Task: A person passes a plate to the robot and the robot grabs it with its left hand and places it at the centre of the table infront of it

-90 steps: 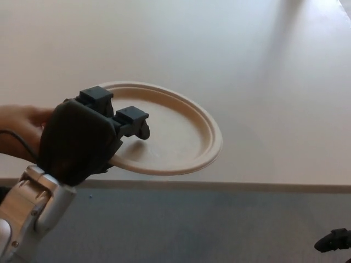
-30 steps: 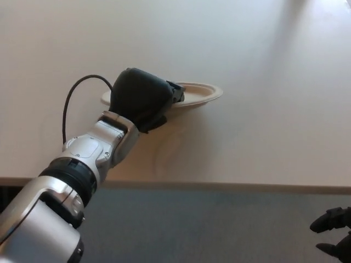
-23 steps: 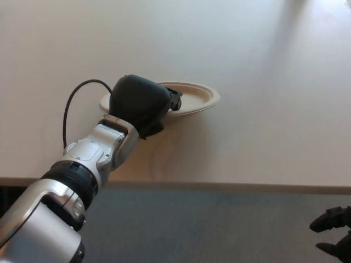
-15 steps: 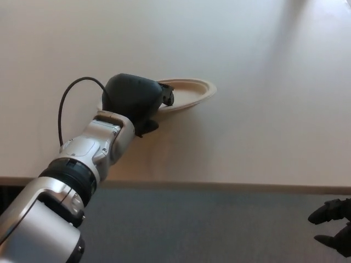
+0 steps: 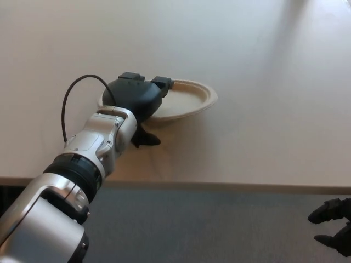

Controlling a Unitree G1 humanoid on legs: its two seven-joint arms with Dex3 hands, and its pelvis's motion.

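A beige paper plate lies flat on the pale table, a little left of the middle. My left hand covers the plate's left rim. Its two fingers stretch out above the rim, and the thumb points away toward the near edge, off the plate, so the hand is open. The plate's left part is hidden behind the hand. My right hand shows only partly at the bottom right corner, below the table edge, too cut off to read.
The table's near edge runs across the lower picture, with grey floor below it. A black cable loops from my left wrist. Bare tabletop extends to the right and behind the plate.
The plate has come down from a tilted hold to lie flat on the table. My left hand has opened, the fingers lifting and the thumb swinging out. The person's hand seen earlier is gone.
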